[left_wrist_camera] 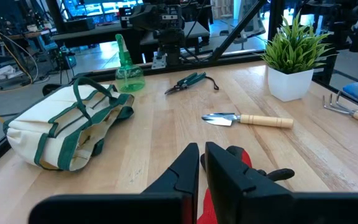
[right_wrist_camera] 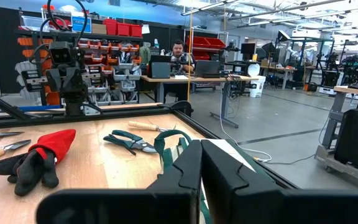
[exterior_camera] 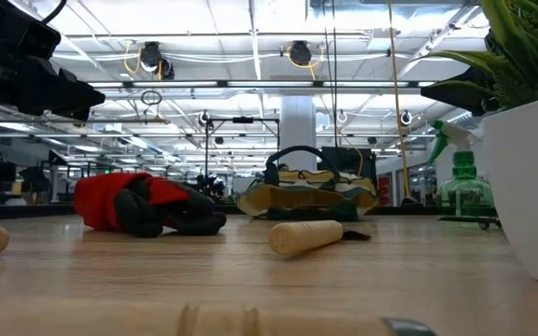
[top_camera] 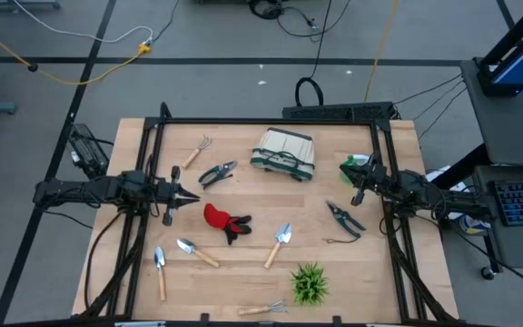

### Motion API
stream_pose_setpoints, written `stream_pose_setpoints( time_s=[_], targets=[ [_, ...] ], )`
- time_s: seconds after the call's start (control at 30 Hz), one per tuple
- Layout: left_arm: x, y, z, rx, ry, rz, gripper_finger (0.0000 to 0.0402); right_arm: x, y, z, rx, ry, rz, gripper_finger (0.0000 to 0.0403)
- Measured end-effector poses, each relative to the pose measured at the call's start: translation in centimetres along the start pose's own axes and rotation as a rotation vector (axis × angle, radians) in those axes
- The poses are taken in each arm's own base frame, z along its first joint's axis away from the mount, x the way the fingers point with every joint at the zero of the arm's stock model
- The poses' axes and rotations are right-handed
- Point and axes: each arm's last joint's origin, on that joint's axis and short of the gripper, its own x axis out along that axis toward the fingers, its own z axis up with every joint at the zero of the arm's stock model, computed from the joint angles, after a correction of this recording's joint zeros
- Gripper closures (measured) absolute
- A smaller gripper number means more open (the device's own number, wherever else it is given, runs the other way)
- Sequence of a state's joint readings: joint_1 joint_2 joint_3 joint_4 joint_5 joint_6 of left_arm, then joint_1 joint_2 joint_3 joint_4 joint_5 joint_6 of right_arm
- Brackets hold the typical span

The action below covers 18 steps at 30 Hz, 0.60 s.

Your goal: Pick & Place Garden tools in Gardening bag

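The cream gardening bag (top_camera: 284,153) with green trim lies on the table's far middle; it also shows in the left wrist view (left_wrist_camera: 61,134). Around it lie the red-and-black glove (top_camera: 225,221), three trowels (top_camera: 280,243), two rakes (top_camera: 198,152) and two pruning shears (top_camera: 218,173). My left gripper (top_camera: 189,195) hovers shut and empty just left of the glove (left_wrist_camera: 253,171). My right gripper (top_camera: 357,186) hovers shut and empty right of the bag (right_wrist_camera: 173,149), above the second shears (top_camera: 345,216).
A green spiky plant in a white pot (top_camera: 310,283) stands near the front edge. A green spray bottle (top_camera: 357,166) stands beside my right gripper. A black frame rail (top_camera: 271,121) runs along the far edge. A person sits at a desk beyond the table (right_wrist_camera: 180,53).
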<state>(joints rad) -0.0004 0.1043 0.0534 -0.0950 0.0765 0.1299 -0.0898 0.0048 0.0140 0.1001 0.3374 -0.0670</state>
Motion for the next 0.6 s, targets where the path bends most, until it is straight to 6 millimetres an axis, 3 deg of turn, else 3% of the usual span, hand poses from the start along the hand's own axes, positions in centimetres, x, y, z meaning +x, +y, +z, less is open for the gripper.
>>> stream_pose_setpoints(
  time_s=[0.6],
  targets=[
    [-0.2,0.3,1.9,0.015,-0.195,0.052,0.0366,0.0,0.0,0.0,0.003,-0.004,0.001,0.0399]
  ],
)
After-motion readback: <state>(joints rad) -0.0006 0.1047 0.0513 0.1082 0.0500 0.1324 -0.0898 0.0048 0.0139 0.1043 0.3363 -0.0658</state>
